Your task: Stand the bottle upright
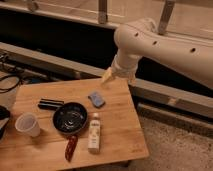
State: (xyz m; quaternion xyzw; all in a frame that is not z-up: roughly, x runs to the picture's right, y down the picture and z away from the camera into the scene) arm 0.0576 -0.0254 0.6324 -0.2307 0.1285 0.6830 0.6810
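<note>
The bottle, white with a pale label, is lying on its side on the wooden table, toward the near edge and a little right of the middle. Its capped end is pointing to the far side of the table and its base toward the near edge. The gripper is hanging above the far edge of the table, at the end of the thick white arm that is reaching in from the upper right. It is showing only as a small yellowish tip under the wrist, and I cannot tell whether it is spread or pressed together. The bottle is sitting well apart from the gripper, nearer the camera and slightly to the left of it, and nothing is touching the bottle from above. A blue sponge is lying between the two, closer to the gripper than the bottle is. Just beside the bottle on its left, a black pan is resting flat. A red-handled tool is lying near the pan's near rim. A black oblong object is sitting behind the pan, and a white cup is standing at the table's left end.
</note>
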